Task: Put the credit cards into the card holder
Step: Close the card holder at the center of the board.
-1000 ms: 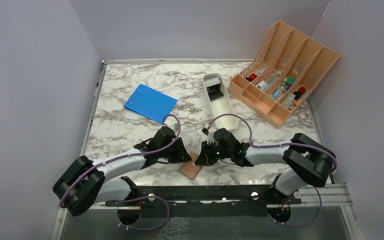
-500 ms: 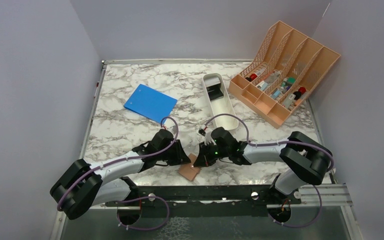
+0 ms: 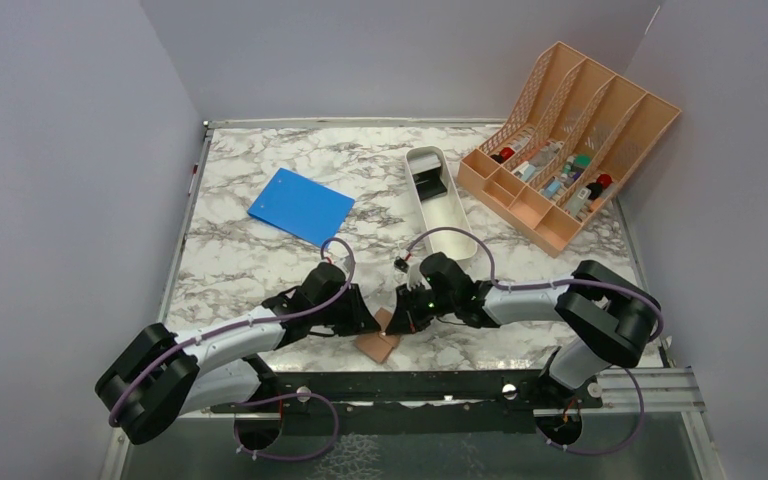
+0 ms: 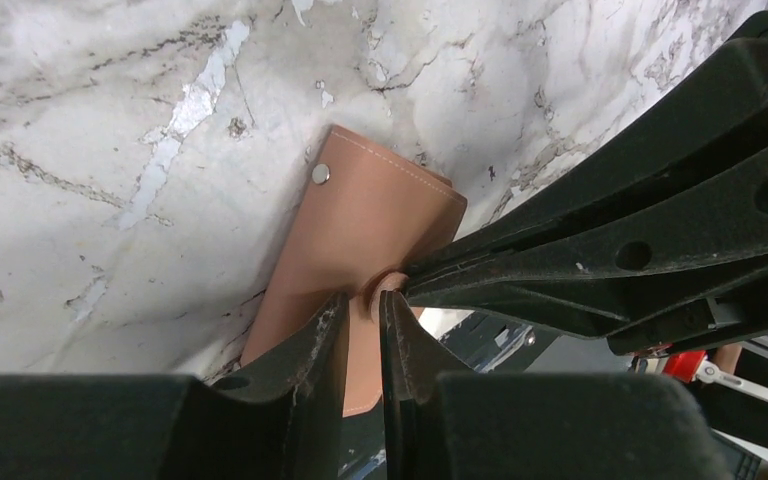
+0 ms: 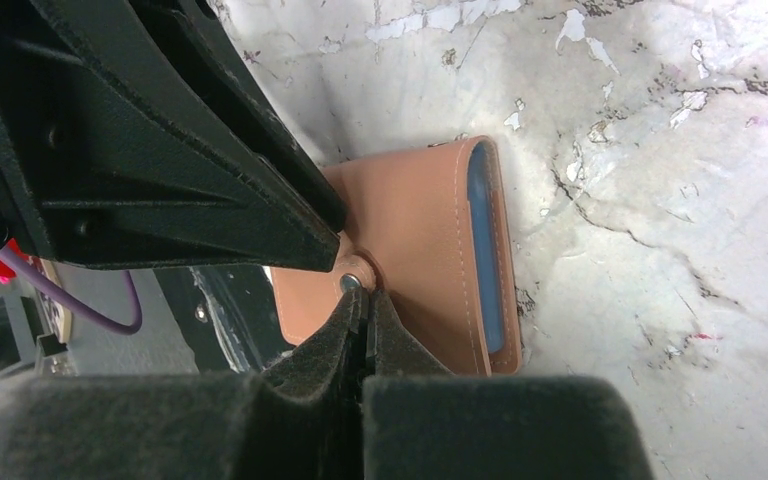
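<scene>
The brown card holder (image 3: 380,344) lies folded at the table's near edge. Its snap stud (image 4: 320,174) shows in the left wrist view, and a blue inside strip (image 5: 484,250) shows along one side. My left gripper (image 3: 371,322) (image 4: 362,298) hovers over it, jaws a narrow gap apart, tips beside the small snap tab (image 4: 388,286). My right gripper (image 3: 393,325) (image 5: 363,295) is shut, its tips pressed against that same tab (image 5: 352,272). Small dark and grey credit cards (image 3: 427,181) lie in the far end of the white tray.
The long white tray (image 3: 448,215) stands just beyond the right gripper. A blue notebook (image 3: 301,206) lies at the back left. A peach lattice organiser (image 3: 570,140) with small items fills the back right. The table's metal front rail (image 3: 440,385) runs just in front of the card holder.
The left gripper's jaws have narrowed. Both grippers and the card holder have shifted slightly to the left along the near edge.
</scene>
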{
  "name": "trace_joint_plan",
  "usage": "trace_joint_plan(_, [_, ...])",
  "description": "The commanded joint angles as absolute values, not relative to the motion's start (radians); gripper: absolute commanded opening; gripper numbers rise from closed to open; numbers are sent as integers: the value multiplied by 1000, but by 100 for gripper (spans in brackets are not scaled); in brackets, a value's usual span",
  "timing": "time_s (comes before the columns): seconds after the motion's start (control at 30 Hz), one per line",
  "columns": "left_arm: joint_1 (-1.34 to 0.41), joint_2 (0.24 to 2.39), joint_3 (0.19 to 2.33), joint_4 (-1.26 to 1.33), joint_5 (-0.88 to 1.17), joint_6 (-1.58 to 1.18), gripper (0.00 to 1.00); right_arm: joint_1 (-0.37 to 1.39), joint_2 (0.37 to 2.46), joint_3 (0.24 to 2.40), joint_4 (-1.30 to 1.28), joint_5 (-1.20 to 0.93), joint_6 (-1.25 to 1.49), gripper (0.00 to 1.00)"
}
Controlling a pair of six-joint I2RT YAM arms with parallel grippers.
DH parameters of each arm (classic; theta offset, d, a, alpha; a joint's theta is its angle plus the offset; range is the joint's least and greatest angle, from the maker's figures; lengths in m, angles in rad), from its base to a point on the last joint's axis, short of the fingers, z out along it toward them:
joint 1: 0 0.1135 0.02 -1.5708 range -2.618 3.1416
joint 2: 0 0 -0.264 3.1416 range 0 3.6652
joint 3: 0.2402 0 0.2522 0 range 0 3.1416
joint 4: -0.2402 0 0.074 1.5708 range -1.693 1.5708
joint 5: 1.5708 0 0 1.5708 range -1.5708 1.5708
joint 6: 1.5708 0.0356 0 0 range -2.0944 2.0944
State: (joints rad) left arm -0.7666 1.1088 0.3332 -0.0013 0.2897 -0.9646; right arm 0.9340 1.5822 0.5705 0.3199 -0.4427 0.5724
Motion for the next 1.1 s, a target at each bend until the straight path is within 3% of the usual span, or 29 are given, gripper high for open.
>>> trace_joint_plan(0.0, [-775, 1096, 314, -4, 328, -980, 21, 937, 1591, 578, 205, -443, 523, 6])
trace_joint_plan(0.07, [-778, 1099, 311, 0, 324, -981, 22, 937, 1588, 588, 187, -442, 519, 14])
trace_joint_plan(0.27, [-781, 1123, 306, 3, 316, -982, 22, 937, 1547, 614, 133, -412, 518, 23])
trace_joint_plan(0.53, [-782, 1149, 314, 2, 310, -978, 22, 936, 1469, 637, 56, -346, 512, 26])
trace_joint_plan(0.67, [-784, 1152, 315, 3, 307, -979, 22, 937, 1426, 644, 24, -331, 510, 26])
trace_joint_plan(0.83, [-785, 1151, 318, 3, 302, -983, 21, 939, 1388, 638, 36, -341, 533, 16])
trace_joint_plan(1.07, [-787, 1136, 321, 3, 302, -990, 21, 973, 1370, 627, 57, -270, 567, 12])
